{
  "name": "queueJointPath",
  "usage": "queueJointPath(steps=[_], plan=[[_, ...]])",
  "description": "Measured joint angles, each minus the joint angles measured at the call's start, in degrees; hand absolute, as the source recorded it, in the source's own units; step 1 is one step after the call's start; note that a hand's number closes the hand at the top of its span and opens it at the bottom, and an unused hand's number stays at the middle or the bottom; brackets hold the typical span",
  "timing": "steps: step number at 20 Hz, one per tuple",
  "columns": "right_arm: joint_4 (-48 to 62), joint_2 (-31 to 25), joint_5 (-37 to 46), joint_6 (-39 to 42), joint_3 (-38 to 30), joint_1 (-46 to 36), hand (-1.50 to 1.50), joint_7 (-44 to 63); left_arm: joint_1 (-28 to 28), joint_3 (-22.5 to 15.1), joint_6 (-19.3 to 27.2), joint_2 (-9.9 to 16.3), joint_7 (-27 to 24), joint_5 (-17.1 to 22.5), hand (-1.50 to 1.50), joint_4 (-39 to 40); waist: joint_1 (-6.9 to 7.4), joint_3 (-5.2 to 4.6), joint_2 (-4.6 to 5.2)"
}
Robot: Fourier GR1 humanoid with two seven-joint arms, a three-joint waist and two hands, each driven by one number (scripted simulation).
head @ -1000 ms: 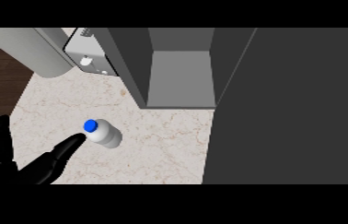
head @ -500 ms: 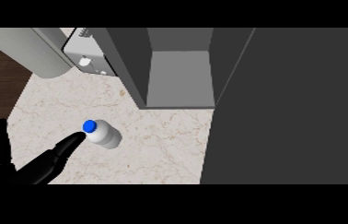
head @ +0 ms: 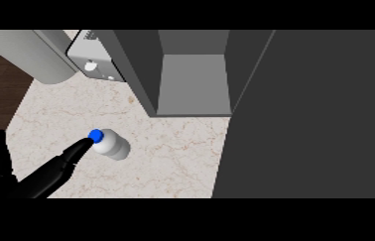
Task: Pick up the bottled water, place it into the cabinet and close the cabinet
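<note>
Head view: the left robot hand (head: 45, 178) comes in from the lower left corner, a straight finger stretched out, its tip touching the blue cap (head: 96, 134) of the bottled water (head: 111, 144); nothing is held. The bottle stands on the marbled desk (head: 176, 160), in front of the open grey cabinet (head: 192, 84).

A bottled water (head: 111, 145) with a blue cap (head: 96, 134) is seen standing on the pale marbled tabletop (head: 176, 160), below and left of the open grey cabinet (head: 192, 81). The cap is touched by the straight fingertip of the left robot hand (head: 47, 174), which is extended from the lower left. The cabinet's dark door (head: 300, 116) is spread to the right of the bottled water. A white appliance (head: 93, 61) is seen above the bottled water.
</note>
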Motion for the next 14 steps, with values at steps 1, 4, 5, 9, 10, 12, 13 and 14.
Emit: queueJointPath(steps=[1,4,5,9,10,12,13,14], plan=[[-0.1,-0.3,0.1,-0.3,0.2,-0.2,-1.50,0.0,-0.8,0.6,-0.1,0.0,0.1,-0.2,-1.50,0.3,-0.07,-0.01,0.02],[0.0,-0.3,0.5,-1.5,0.5,-2.6,-1.50,2.2,0.9,0.6,0.6,0.0,-2.6,1.7,-1.50,0.8,0.05,-0.04,0.06],[0.0,-0.2,0.7,-2.0,0.9,-3.2,-1.50,2.6,1.5,0.9,0.9,0.1,-4.0,2.9,-1.50,1.4,0.05,-0.05,0.06],[0.2,-0.9,1.3,-3.3,1.3,-4.9,-1.50,3.7,2.7,2.1,1.9,-0.1,-7.9,5.7,-1.50,3.9,-0.04,-0.08,0.08],[0.1,-1.0,1.4,-3.7,1.0,-5.4,-1.50,4.1,3.1,2.3,2.3,-0.2,-9.2,6.6,-1.50,4.9,-0.04,-0.08,0.08],[0.1,-1.2,1.5,-4.3,1.0,-6.1,-1.50,4.4,3.6,2.2,3.5,-0.7,-12.8,8.5,-1.50,7.9,-0.07,-0.10,0.10],[0.1,-1.4,1.6,-4.7,1.9,-5.9,-1.50,4.4,3.4,2.9,3.6,-0.7,-13.9,9.7,-1.50,9.1,-0.12,-0.10,0.09],[0.2,-1.6,1.7,-4.9,1.9,-6.3,-1.50,4.7,3.8,3.1,3.8,-0.8,-15.9,11.4,-1.50,10.5,-0.10,-0.10,0.09]])
